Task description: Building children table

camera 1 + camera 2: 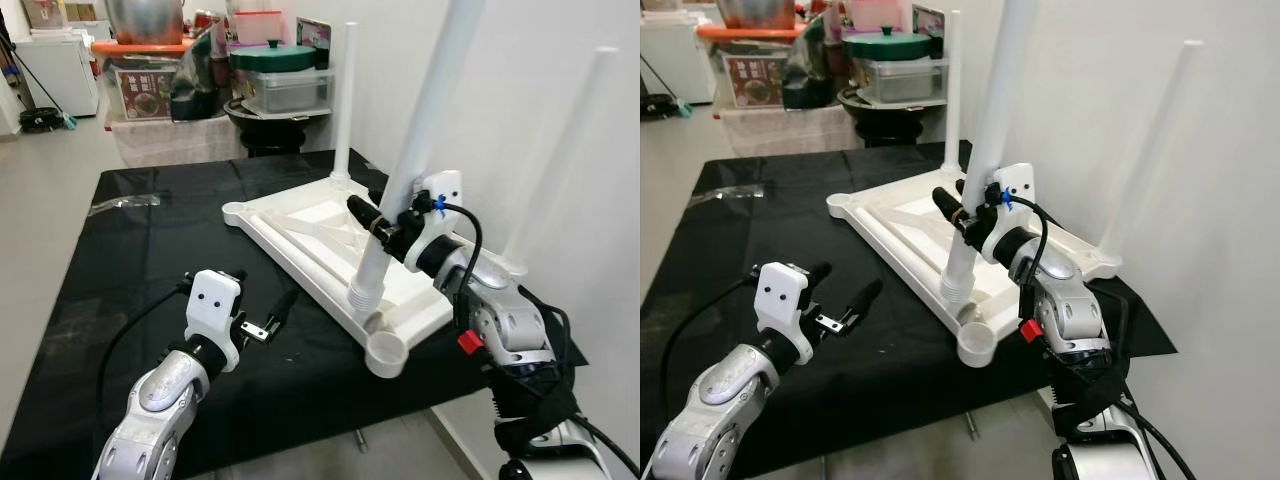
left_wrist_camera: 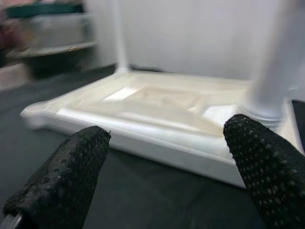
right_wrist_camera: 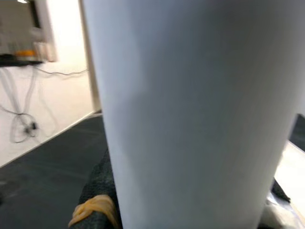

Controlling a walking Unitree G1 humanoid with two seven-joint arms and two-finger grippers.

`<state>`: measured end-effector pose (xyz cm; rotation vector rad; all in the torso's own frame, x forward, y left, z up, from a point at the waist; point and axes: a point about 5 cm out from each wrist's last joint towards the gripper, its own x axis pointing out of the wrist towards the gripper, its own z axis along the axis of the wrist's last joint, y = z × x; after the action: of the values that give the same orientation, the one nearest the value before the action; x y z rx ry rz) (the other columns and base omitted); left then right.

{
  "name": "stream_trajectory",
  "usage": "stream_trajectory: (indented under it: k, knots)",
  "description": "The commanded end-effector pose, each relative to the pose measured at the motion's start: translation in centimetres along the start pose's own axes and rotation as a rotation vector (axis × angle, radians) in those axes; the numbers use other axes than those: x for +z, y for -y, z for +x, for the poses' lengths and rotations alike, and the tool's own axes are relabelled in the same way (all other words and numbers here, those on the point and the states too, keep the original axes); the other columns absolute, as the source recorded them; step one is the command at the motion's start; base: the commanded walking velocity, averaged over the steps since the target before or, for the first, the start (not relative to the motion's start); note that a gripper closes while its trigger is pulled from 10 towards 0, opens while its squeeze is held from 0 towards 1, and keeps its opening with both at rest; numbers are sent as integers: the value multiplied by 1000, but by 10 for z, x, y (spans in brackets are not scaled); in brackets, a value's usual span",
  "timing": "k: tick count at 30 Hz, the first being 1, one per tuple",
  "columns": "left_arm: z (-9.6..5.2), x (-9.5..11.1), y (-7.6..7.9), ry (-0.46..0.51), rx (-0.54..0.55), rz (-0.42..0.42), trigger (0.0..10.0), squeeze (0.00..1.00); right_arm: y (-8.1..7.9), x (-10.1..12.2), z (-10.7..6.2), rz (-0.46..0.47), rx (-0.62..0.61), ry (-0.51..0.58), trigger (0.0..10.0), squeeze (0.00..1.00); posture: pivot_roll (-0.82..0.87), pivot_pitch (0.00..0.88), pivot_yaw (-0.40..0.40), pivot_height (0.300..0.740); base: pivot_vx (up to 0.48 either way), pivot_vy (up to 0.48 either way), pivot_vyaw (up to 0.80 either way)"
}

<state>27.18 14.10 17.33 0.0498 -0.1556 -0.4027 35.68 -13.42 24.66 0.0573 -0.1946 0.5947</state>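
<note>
The white table top (image 1: pixel 300 235) lies upside down on a black cloth (image 1: pixel 140 290). Two white legs stand screwed in, one at the far corner (image 1: pixel 345 100) and one by the wall (image 1: pixel 565 150). My right gripper (image 1: pixel 385 225) is shut on a third white leg (image 1: pixel 425 130), tilted, with its threaded end resting on the frame just beside the open near corner socket (image 1: pixel 385 352). This leg (image 3: pixel 190 114) is close up in the right wrist view. My left gripper (image 1: pixel 262 300) hovers open over the cloth, left of the top's near edge (image 2: pixel 157 143), its fingertips (image 2: pixel 62 176) wide apart.
A white wall runs along the right side. Behind the table, shelves hold a green-lidded pot (image 1: pixel 272 55), plastic boxes and bags. A clear plastic wrapper (image 1: pixel 125 203) lies on the cloth at far left. The cloth's front edge is close to me.
</note>
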Motion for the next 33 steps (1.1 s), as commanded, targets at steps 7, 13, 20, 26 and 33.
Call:
stream_trajectory:
  k: [7, 13, 20, 26, 33]
  knots:
    - [2, 0, -8, 6, 55, -36, 10000, 0, 8, 1, -6, -12, -58, -1, 10000, 0, 81, 0, -32, 740, 0, 0, 0]
    - [4, 6, -11, 41, 79, -69, 10000, 0, 6, 1, -6, -10, -71, 4, 10000, 0, 80, 0, -31, 740, 242, 0, 0]
    - [4, 7, -10, 47, 80, -70, 10000, 0, 3, 2, -5, -28, -62, 7, 10000, 0, 79, 0, -33, 740, 433, 0, 0]
    - [4, 7, -9, 49, 76, -68, 10000, 0, 4, 3, -4, -22, -68, 12, 10000, 0, 76, 0, -33, 740, 439, 0, 0]
    - [5, 7, -9, 57, 81, -81, 10000, 0, 4, 5, -4, -10, -76, 18, 10000, 0, 73, 0, -33, 740, 0, 0, 0]
